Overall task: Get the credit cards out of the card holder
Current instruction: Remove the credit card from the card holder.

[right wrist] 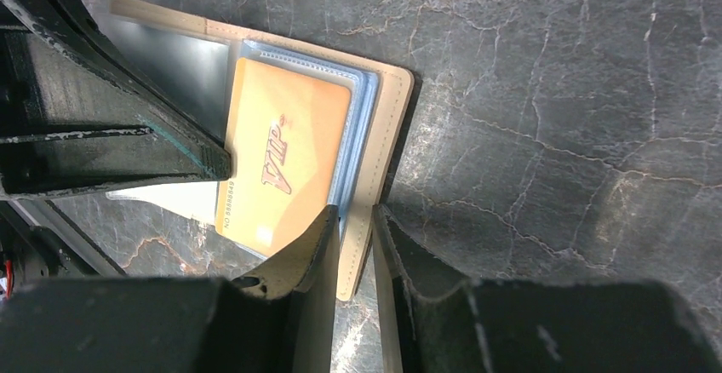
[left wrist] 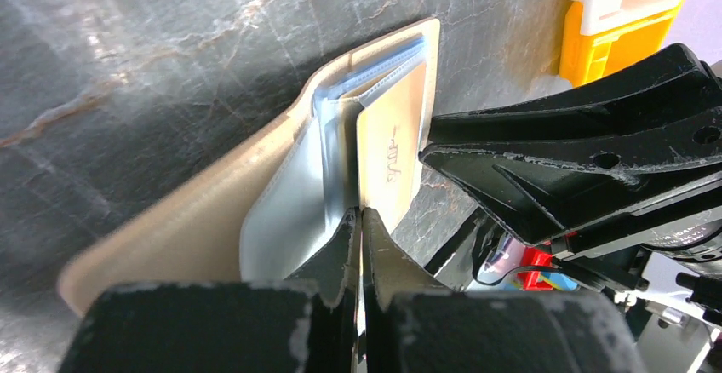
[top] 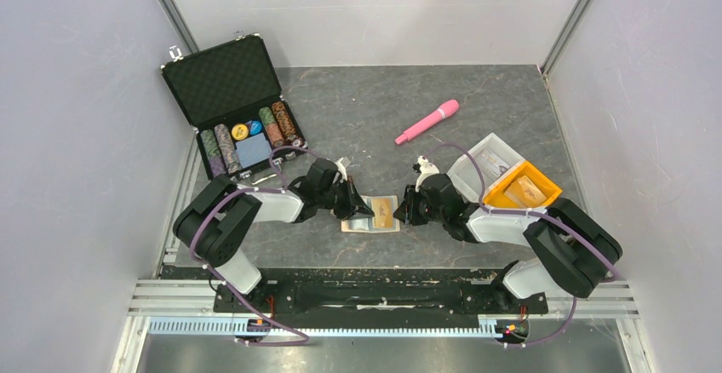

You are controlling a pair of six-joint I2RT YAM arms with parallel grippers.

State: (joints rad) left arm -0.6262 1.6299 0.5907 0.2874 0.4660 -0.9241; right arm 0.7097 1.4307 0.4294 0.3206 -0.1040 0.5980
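Observation:
The tan card holder (top: 371, 218) lies open on the table between both grippers, pale blue sleeves showing (right wrist: 366, 117). An orange credit card (right wrist: 285, 164) marked "VIP" sticks partly out of a sleeve; it also shows in the left wrist view (left wrist: 396, 147). My left gripper (left wrist: 359, 215) is shut on the card's edge, its tip visible in the right wrist view (right wrist: 220, 164). My right gripper (right wrist: 351, 220) is closing on the holder's tan outer edge (right wrist: 383, 143) and shows in the left wrist view (left wrist: 430, 147). Other cards are hidden.
An open black poker-chip case (top: 232, 105) stands at the back left. A pink pen-like stick (top: 427, 122) lies at the back middle. A clear tray (top: 487, 160) and an orange tray (top: 524, 187) sit behind the right arm.

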